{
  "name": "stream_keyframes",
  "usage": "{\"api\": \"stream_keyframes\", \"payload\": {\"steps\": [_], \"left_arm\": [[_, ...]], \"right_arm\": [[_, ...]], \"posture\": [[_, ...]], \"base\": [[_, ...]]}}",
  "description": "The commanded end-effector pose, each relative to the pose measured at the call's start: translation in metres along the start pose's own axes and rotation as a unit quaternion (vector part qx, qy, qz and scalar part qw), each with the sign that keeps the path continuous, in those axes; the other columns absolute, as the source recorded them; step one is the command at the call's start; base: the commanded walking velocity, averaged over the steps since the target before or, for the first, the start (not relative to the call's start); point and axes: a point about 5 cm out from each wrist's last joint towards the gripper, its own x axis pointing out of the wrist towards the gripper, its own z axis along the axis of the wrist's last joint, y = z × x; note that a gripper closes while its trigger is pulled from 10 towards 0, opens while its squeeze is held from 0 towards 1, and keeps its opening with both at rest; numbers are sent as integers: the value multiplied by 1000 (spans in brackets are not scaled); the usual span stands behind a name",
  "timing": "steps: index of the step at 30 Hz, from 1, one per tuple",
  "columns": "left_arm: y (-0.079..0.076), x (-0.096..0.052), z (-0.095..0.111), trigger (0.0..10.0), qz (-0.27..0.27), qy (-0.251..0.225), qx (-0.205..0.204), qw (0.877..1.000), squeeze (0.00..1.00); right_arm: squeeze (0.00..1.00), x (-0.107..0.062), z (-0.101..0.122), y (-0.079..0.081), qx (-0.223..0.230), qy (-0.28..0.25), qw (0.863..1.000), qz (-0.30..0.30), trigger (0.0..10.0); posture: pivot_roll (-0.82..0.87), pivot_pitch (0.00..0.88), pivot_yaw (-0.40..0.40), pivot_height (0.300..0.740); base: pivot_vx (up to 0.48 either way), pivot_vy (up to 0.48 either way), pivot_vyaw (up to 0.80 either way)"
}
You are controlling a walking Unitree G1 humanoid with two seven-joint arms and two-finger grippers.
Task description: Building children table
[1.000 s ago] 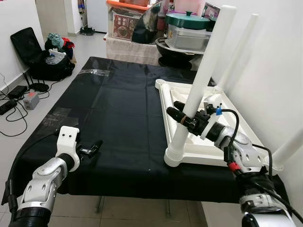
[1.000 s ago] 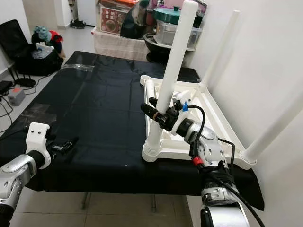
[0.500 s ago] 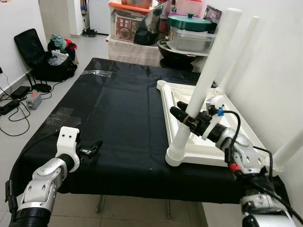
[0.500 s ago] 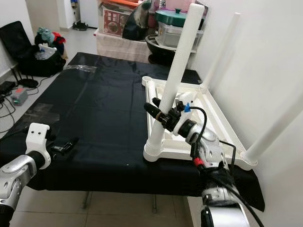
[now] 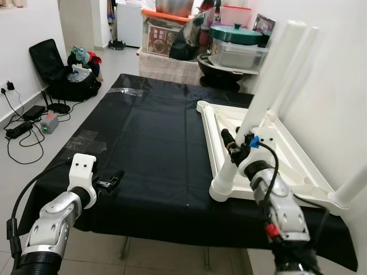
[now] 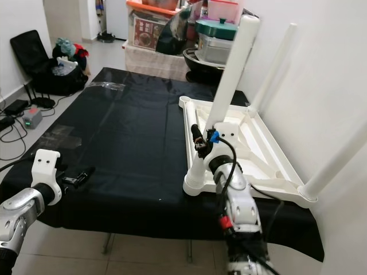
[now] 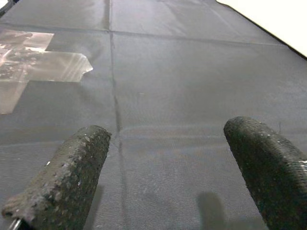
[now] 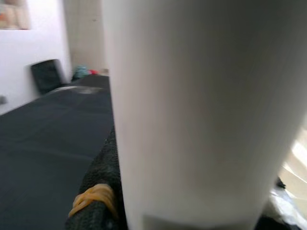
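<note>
Landmark: we place everything against the white plastic children's table top (image 5: 298, 166), which lies upside down on the surface draped in black cloth (image 5: 149, 149), along its right side by the white wall.
Left hand (image 5: 114, 179): well to the left of the table top, hovering low over the cloth near the surface's front edge; in the left wrist view we see its two black fingers (image 7: 64, 179) spread apart with nothing between them.
Tape patches: shiny clear tape (image 7: 38, 62) is stuck to the cloth, further left of the table top than the left hand.
Near leg: a thick white tubular leg (image 5: 258, 109) stands in the table top's front left corner socket and leans toward the wall.
Right hand (image 5: 231, 142): pressed against this leg low down, just above the socket; we see one rubber-banded black finger (image 8: 98, 191) lying along the tube, and we judge the hand closed around it.
Other legs: a second white leg (image 6: 274, 66) rises from the table top's far side, and a third (image 6: 335, 163) stands at its front right corner.
Step in hand: we take it to be seating the near leg in its socket.
Doing it well: we should bring the leg upright first, then press or twist straight down along its axis, keeping the grip low so the top does not tip or slide.
Help: our free left hand could steady the table top's left rim.
</note>
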Motion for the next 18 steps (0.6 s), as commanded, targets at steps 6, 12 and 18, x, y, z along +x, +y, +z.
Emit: {"api": "stream_keyframes", "payload": {"steps": [6, 12, 18], "left_arm": [[-5, 2, -4, 10000, -1, 3, -3, 1000, 0], [-6, 1, -5, 10000, 0, 4, -6, 1000, 0], [-6, 0, -7, 10000, 1, 6, -8, 1000, 0]], "right_arm": [[0, -20, -45, -22, -10, 111, 986, -126, 0], [0, -21, -47, -15, 3, 129, 983, -128, 0], [0, -16, -44, -12, 11, 139, 983, -117, 1569]], "posture": [[127, 0, -159, 740], [125, 0, -163, 740], [128, 0, -169, 740]], "base": [[0, 0, 0], [0, 0, 0], [0, 0, 0]]}}
